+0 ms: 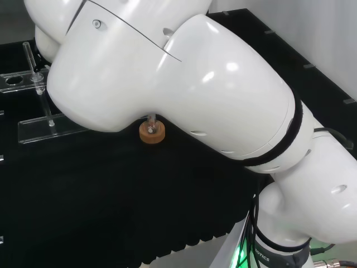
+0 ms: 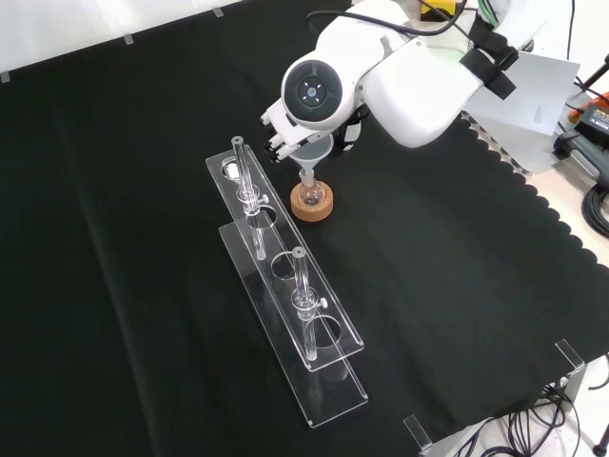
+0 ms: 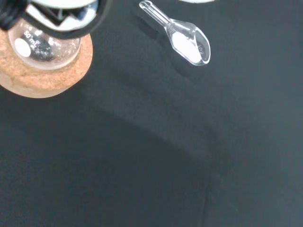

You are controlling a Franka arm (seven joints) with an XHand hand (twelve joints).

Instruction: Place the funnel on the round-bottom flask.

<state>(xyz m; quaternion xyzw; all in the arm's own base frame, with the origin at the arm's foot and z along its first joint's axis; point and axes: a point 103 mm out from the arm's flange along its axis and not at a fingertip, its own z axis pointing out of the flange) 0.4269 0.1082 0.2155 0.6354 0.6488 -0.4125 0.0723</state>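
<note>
In the front view the clear funnel (image 2: pixel 313 155) stands upright with its stem in the neck of the round-bottom flask (image 2: pixel 312 187). The flask rests on a cork ring (image 2: pixel 312 204). The hand (image 2: pixel 278 143) sits just under the arm's grey-capped link, with fingers on either side of the funnel's bowl, curled on it. The head view has the cork ring (image 1: pixel 152 134) peeking out below the arm's white link, with a bit of the flask's neck (image 1: pixel 150 119) above it. From the wrist, the flask (image 3: pixel 45 47) and its cork ring (image 3: pixel 49 80) are close by.
A clear two-tier rack with two upright posts stands left of the flask in the front view, and at the left edge (image 1: pixel 39 127) in the head view. A clear scoop (image 3: pixel 188 39) holding white powder lies on the cloth near the flask.
</note>
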